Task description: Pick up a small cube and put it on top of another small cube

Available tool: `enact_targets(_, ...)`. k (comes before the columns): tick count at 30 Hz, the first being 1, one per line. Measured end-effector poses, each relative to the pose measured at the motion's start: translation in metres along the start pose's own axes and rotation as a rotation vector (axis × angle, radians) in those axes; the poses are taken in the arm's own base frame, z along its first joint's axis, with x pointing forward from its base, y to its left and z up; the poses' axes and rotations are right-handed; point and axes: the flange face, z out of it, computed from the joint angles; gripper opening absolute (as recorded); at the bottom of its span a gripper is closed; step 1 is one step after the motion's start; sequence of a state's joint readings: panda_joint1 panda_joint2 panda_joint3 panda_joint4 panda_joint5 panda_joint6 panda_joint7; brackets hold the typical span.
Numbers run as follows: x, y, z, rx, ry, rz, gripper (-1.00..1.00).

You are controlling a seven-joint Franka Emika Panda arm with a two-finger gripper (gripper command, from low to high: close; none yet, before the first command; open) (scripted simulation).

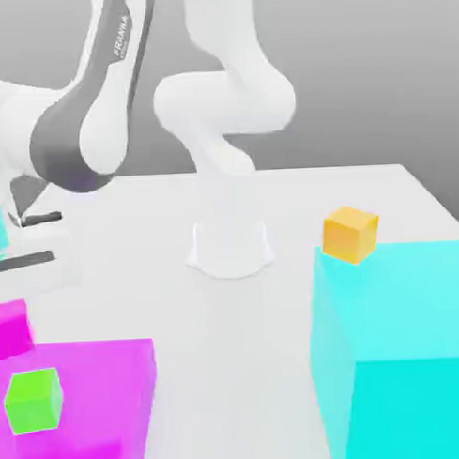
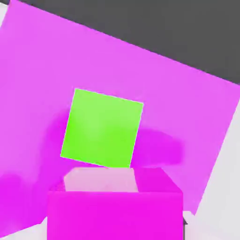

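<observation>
The small magenta cube (image 1: 9, 327) is at the exterior view's far left edge, just under my gripper (image 1: 14, 275) and beside the back edge of the big flat magenta block (image 1: 95, 408). In the hand view this small magenta cube (image 2: 115, 206) looms very close, in front of a green cube (image 2: 102, 127). The green cube (image 1: 34, 400) rests on the big magenta block (image 2: 187, 108). An orange cube (image 1: 350, 234) sits on the far corner of a big cyan block (image 1: 398, 348). Whether the small magenta cube is held or resting, I cannot tell.
The arm's white base (image 1: 230, 247) stands at the middle back of the grey table (image 1: 230, 365). The tall cyan block fills the exterior view's right front. Bare table lies between the two big blocks.
</observation>
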State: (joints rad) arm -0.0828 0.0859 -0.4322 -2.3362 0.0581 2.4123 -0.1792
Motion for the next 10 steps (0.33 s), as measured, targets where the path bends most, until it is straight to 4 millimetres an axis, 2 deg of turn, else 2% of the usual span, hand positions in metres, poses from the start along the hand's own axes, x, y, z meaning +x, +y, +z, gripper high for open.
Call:
enact_targets(2,0.007,-0.013,-0.005,0.000,0.000,-0.019,-1.00)
enact_targets(4,0.010,-0.015,0.013,0.001,0.001,-0.022,-1.00)
enact_targets(6,0.010,-0.015,0.039,0.000,0.000,-0.020,-1.00)
enact_targets(7,0.009,-0.014,0.047,0.000,0.000,-0.019,1.00)
enact_targets(10,0.009,-0.014,0.047,0.000,0.000,-0.019,1.00)
